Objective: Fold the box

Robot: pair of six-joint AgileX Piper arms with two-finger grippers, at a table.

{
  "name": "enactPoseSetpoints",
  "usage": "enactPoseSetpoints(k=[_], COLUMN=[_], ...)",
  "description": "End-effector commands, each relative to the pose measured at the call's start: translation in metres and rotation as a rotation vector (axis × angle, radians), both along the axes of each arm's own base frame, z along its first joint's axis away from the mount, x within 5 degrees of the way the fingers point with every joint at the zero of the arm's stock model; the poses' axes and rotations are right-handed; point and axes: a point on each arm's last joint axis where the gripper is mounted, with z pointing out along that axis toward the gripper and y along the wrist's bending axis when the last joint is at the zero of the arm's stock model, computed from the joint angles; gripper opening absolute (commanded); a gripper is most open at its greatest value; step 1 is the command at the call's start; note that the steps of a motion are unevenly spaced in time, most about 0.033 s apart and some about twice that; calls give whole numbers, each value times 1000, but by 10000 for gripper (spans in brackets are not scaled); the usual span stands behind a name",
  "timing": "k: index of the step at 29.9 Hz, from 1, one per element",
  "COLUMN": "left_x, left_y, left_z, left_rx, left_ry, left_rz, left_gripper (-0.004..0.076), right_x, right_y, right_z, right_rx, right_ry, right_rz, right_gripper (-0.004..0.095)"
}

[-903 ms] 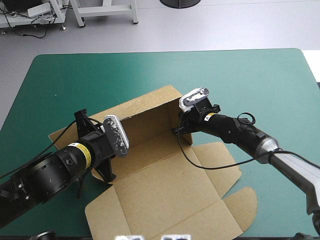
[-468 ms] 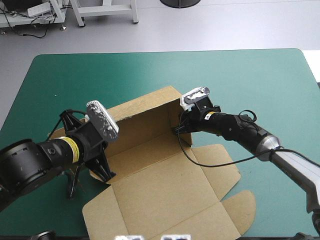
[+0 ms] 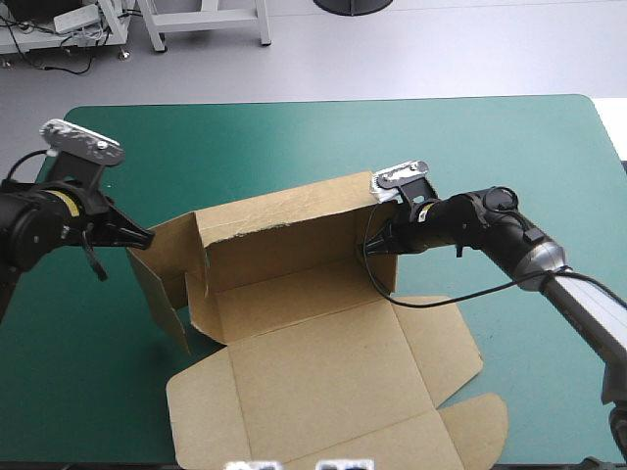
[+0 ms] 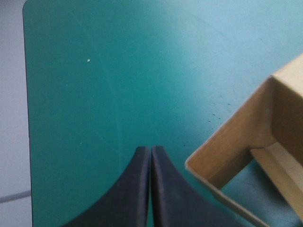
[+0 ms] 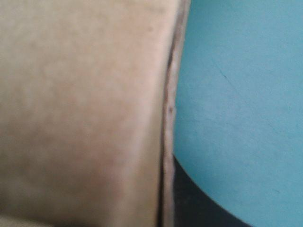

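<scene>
Left fingers [image 4: 138,189]: pressed together into one point, holding nothing, well up over bare teal-green cover [image 3: 490,147], tip just beside the outer corner of the box's left end flap [image 3: 162,279] but apart from it. Right fingers [image 5: 199,208]: one black finger shows on the outer face of the right end wall [image 3: 385,264], the board's cut edge right against it; the other is hidden behind the board, so I read this as a pinch on the wall, nearly closed with the sheet between. The box [image 3: 313,362] sits mid-worktop toward the near side, with the back wall [image 3: 284,230] raised, both end pieces standing and the base and lid panels flat, reaching almost to the near edge. Risks, as I judge them: the right pinch looks like the only thing keeping the back wall up, so a slip or early release would likely let it drop flat. The left flap stands unheld and splays outward, so it may spring open more. A push there from the closed left point could slide the whole light sheet across the cover, or twist it against the right hold, rather than turn the flap inward. A hard pull by the right arm could crease or tear the wall at its fold.
</scene>
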Motion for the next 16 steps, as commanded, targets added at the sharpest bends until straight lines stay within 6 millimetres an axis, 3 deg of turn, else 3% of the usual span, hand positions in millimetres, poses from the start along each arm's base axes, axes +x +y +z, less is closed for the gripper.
enactPoseSetpoints(k=[1,6,12,16], left_x=[6,22,47,63], left_y=[27,48,51,57], left_z=[15,6,-12,-23], left_rx=[-104,-136,-137,-168], left_ry=[-116,-84,-16,7], left_rz=[88,163,171,189], left_gripper=[-5,-5,-5,-5], right_x=[-3,-7,-12,-11], right_y=[-7,-12,-23,-23], right_z=[35,63,91,97], right_rx=[-8,-53,-138,-161], right_ry=[-36,-4,7,59], right_rz=[-11,-29,-83,-76], right_gripper=[-14,-16,-24,-24])
